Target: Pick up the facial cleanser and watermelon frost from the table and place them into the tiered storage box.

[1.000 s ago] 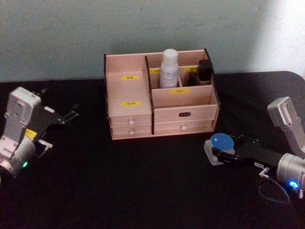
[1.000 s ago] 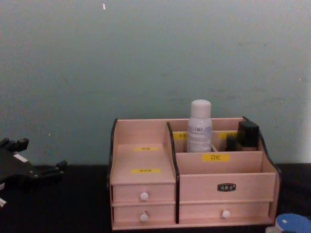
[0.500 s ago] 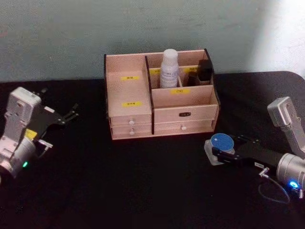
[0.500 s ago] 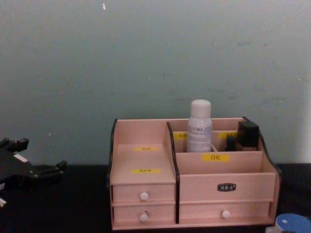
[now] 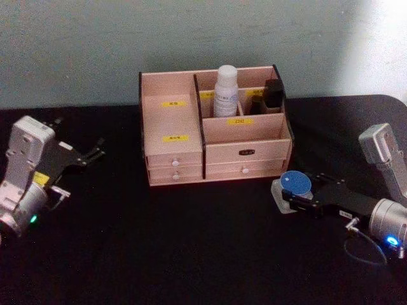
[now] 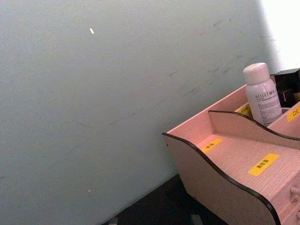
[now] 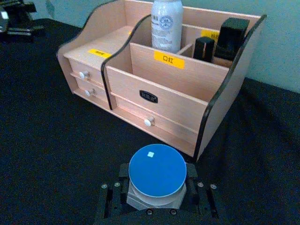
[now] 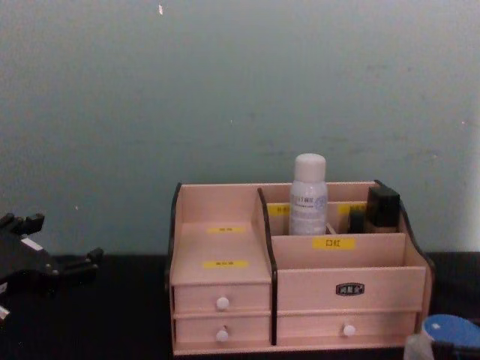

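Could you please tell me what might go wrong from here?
The right gripper clasps the watermelon frost by its frosted body below the lid; it might slip or tilt.
Carried low, the jar could strike the tiered storage box's front wall and shove it.
Set down at the back, it may topple the tall facial cleanser or hit the black items.
The left gripper sits parked on the left.

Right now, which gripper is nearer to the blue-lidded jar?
Right. The right gripper has its jaws closed around the jar, just front-right of the wooden organiser; the left gripper is far off over the table's left side.
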Robot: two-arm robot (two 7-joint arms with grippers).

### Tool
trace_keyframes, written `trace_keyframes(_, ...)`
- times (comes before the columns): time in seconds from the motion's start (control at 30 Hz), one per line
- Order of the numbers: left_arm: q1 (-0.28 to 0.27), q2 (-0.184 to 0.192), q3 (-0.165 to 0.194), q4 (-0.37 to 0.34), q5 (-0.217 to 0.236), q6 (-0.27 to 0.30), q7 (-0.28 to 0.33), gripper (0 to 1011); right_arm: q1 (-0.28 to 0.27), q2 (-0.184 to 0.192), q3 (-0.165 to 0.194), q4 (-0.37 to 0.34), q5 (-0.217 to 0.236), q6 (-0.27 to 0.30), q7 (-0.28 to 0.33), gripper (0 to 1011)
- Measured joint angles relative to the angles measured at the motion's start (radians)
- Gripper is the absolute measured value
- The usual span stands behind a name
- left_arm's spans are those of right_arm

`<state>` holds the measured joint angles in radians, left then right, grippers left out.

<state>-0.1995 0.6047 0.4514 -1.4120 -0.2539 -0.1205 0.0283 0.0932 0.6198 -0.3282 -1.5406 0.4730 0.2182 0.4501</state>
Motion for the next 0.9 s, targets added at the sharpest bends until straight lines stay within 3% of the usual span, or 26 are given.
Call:
trace_keyframes(0.37,0.0,0.0,0.0,0.0,0.0,0.0,0.0,1001,0.02,0.012,-0.008,-0.022,0.023,0.001,0.035,723)
trace_keyframes(0.7,0.0,0.0,0.0,0.0,0.0,0.0,0.0,1001,0.079,0.008,-0.052,-0.034,0.036,0.018,0.067,723)
trace_keyframes(0.9,0.0,0.0,0.0,0.0,0.0,0.0,0.0,1001,0.145,-0.008,-0.093,-0.025,0.041,0.026,0.093,723)
